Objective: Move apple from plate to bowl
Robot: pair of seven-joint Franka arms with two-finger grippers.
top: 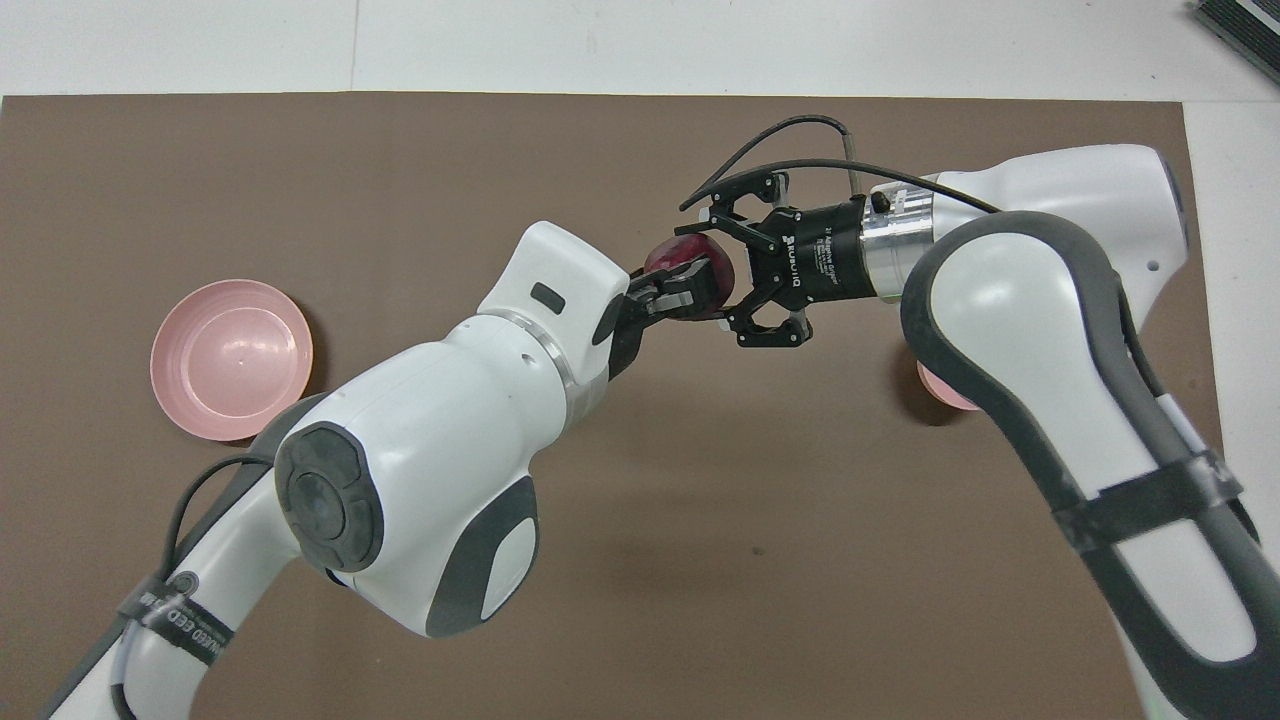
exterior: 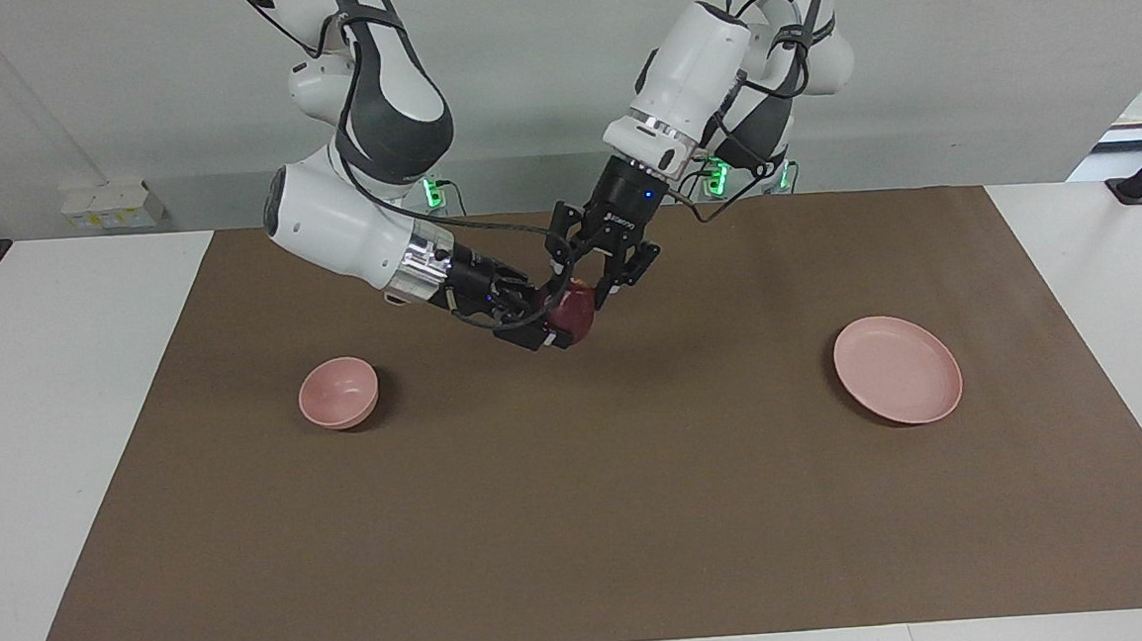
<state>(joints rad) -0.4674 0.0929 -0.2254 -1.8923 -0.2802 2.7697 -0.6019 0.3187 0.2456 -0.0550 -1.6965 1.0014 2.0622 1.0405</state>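
Observation:
The dark red apple is in the air over the middle of the brown mat, between both grippers. My right gripper is closing around it, one finger above and one below; it also shows in the overhead view. My left gripper holds the apple, its fingers closed on it; it also shows in the overhead view. The pink plate lies bare toward the left arm's end. The small pink bowl stands toward the right arm's end, mostly hidden under the right arm in the overhead view.
A brown mat covers most of the white table. Plate and bowl sit about equally far from the robots. A black cable loops off the right gripper's wrist.

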